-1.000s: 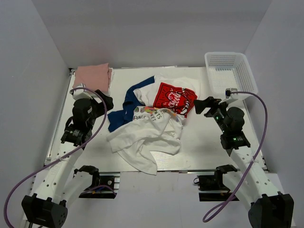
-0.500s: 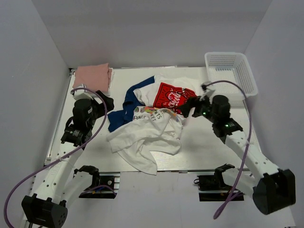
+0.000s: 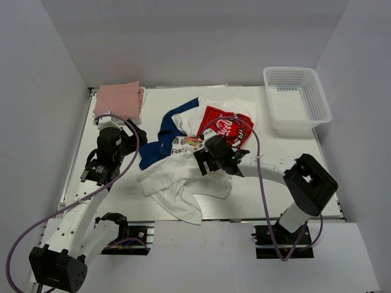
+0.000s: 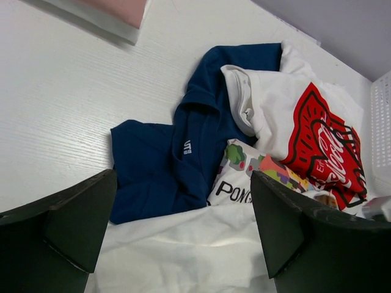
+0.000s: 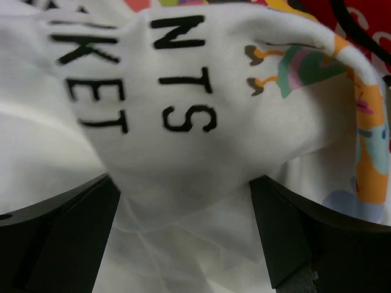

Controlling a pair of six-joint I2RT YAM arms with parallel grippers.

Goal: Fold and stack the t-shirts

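Note:
A heap of t-shirts lies mid-table: a navy tee (image 3: pixel 160 143), a white tee with a red graphic (image 3: pixel 223 125), and a crumpled white tee with black lettering and a colourful print (image 3: pixel 194 146) in front. A folded dusty-pink tee (image 3: pixel 119 96) lies at the back left. My right gripper (image 3: pixel 204 162) is open, low over the heap, its jaws on either side of a fold of the lettered tee (image 5: pixel 183 104). My left gripper (image 3: pixel 135 132) is open and empty, left of the navy tee (image 4: pixel 165 159).
A white lattice basket (image 3: pixel 296 97) stands at the back right, its wall showing at the left wrist view's right edge (image 4: pixel 383 122). The right arm (image 3: pixel 269 165) stretches across the table from the right. The pink tee (image 4: pixel 119 7) sits on a light slab.
My right arm has swung left from beside the basket to the middle of the heap and come down over the lettered white tee. The left arm has barely moved.

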